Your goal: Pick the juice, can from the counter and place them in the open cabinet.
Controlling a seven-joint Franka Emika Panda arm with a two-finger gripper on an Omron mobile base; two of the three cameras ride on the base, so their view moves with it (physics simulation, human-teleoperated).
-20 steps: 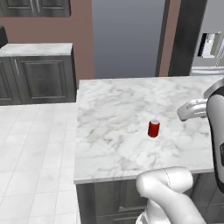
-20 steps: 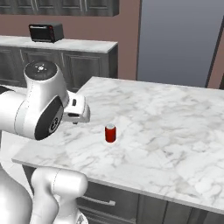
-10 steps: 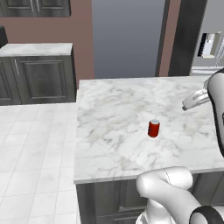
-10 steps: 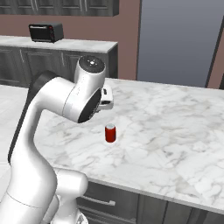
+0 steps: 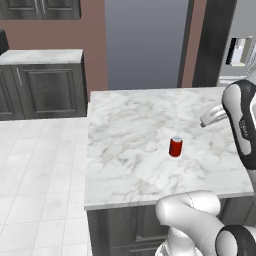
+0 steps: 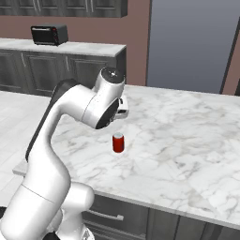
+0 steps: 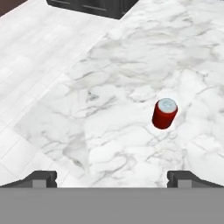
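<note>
While our arm bends over the marble bench (image 5: 130,130), the end effector (image 7: 112,177) hangs above it, spread wide and empty. We see the can (image 7: 164,113) upright mid-slab, apart from the fingertips (image 7: 43,178); pale floor tiles (image 5: 35,170) lie beside.

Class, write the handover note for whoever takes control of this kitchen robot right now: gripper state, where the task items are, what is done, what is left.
Gripper: open, holding nothing, above the counter and apart from the can.
Can: upright on the marble counter, untouched; in the hand view it stands ahead of the fingertips.
Juice and open cabinet: I cannot place either from these views.
Done: nothing placed that I can see.
Left: grasp the can, carry it to the cabinet, then find the juice and do the same.
</note>
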